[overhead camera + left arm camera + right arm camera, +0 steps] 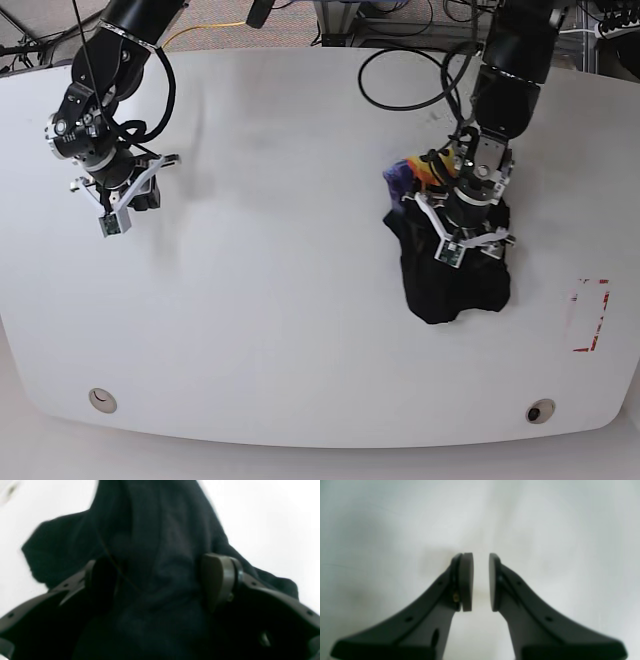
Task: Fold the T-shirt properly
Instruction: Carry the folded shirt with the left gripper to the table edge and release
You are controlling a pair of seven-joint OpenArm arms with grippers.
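The T-shirt [450,285] lies crumpled in a black heap on the right side of the white table [290,260], with a purplish and orange patch [412,172] showing at its far edge. My left gripper [465,238] points down onto the heap. In the left wrist view its fingers [217,580] stand wide apart, open, with bunched black T-shirt cloth [160,537] filling the gap around my left gripper [160,580]. My right gripper [122,205] hangs far off at the table's left; its pads are nearly together over bare table, holding nothing [480,580].
A red-marked label [590,315] sits near the table's right edge. Black cables [410,70] loop from the left arm across the far side. Two round fittings [100,400] [540,411] sit near the front edge.
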